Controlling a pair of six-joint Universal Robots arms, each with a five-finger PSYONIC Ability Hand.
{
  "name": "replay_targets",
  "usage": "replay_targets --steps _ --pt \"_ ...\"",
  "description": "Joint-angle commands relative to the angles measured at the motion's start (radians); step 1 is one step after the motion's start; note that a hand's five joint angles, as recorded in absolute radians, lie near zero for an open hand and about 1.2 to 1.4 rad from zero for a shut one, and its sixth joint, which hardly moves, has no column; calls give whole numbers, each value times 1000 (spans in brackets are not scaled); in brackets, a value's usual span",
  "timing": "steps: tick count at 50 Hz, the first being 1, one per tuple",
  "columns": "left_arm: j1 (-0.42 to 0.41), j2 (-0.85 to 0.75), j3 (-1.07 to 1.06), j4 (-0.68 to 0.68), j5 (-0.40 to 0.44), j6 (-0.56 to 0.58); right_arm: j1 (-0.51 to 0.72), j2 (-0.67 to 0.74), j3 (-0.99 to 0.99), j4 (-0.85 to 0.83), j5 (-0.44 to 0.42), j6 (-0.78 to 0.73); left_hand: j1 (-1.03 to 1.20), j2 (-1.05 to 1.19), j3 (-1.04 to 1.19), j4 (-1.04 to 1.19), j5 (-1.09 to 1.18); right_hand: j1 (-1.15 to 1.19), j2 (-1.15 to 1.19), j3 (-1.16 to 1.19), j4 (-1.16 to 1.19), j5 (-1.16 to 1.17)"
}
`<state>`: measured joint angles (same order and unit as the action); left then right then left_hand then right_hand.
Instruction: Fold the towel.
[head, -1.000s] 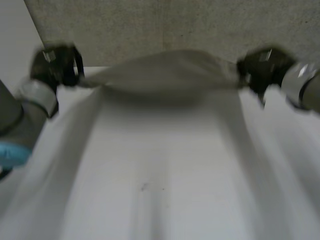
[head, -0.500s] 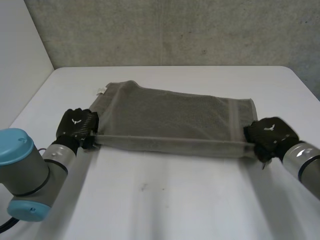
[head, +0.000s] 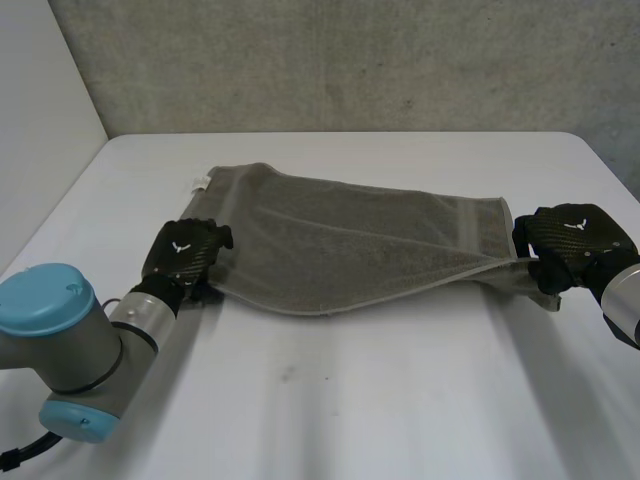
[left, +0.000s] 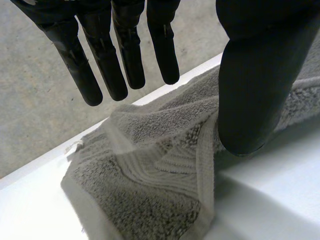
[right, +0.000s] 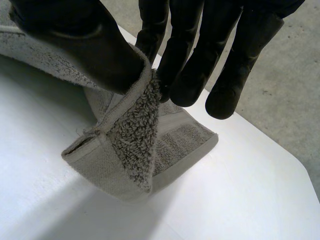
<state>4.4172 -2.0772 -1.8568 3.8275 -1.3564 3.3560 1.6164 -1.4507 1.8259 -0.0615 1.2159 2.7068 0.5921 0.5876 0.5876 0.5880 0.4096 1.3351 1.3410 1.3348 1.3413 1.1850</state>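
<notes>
One release | left robot hand (head: 185, 252) let go, towel (head: 350, 240) seemingly settled | right robot hand (head: 572, 240) still pinching corner

This looks like a robotics lab or test workshop. A plain white counter (head: 330, 400) with rounded corners stands against a rough grey concrete wall (head: 350, 60). A smooth white panel (head: 40, 130) closes one side, and an industrial robot arm (head: 70, 350) with grey joints and light-blue caps reaches over the counter
</notes>
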Motion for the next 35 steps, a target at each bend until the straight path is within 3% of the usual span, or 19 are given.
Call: replay_targets --steps 1,7,17,22,27,31,32,33,34,35 --pt "-1 -14 13 4 10 -1 -4 1 -5 -3 1 5 65 69 69 69 73 61 55 61 55 37" --pt "-24 -81 73 6 8 3 -21 -10 -10 -1 7 24 79 84 84 83 87 61 55 61 55 37" --pt "-30 -139 134 3 -9 6 -93 -103 -23 2 -21 185 115 119 119 119 123 61 55 61 55 37" --pt "-27 -139 148 6 -53 6 -119 -128 -26 0 -39 185 165 169 169 169 172 61 55 61 55 37" --pt "-22 -123 153 7 -173 10 -130 -128 -31 0 -41 183 200 204 204 204 208 61 55 61 55 37" --pt "-22 -100 143 6 -191 10 -127 -123 -34 8 -41 179 211 216 216 216 219 61 55 61 55 37" --pt "-22 -87 134 3 -188 10 -127 -123 -34 8 -41 179 328 332 332 332 336 61 55 61 55 37" --pt "-22 -75 125 -3 -188 10 -122 -114 -33 9 -39 177 585 589 589 589 593 61 55 61 55 37" --pt "-22 -75 125 -3 -188 10 -122 -114 -33 9 -39 177 587 592 592 591 595 61 55 61 55 37" --pt "-22 -55 108 -8 -187 8 -121 -106 -30 11 -41 176 802 807 807 806 810 61 55 61 55 37"
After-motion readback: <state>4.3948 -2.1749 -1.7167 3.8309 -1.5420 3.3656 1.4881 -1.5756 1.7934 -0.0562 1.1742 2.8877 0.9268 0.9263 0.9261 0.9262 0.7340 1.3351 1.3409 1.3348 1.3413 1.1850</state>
